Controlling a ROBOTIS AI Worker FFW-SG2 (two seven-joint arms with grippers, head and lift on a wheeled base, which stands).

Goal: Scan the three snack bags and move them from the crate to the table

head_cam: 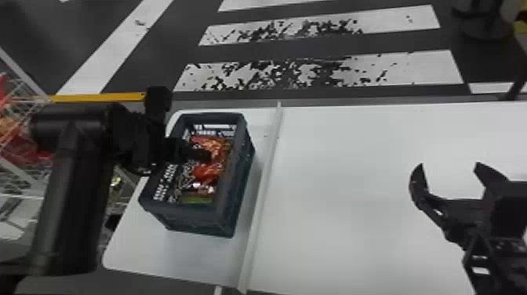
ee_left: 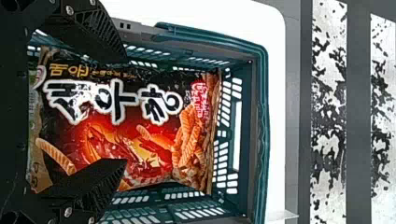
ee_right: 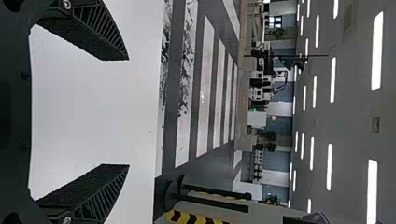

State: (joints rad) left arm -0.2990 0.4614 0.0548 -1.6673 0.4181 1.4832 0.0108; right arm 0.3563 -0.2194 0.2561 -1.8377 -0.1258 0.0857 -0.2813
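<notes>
Evidently, my left hand (ee_left: 126,110) is spread to straddle the snack bag (ee_left: 144,105) in the crate (ee_left: 262,121). My right hand (ee_right: 128,112), spread too, leaves it room.

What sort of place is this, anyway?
Probably a large indoor hall, perhaps a warehouse or test space: it has rows of ceiling lights, crosswalk-like white floor stripes and black-and-yellow hazard striping.

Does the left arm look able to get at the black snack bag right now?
Probably yes: the left gripper hangs open over the bag, and the crate has no lid.
</notes>
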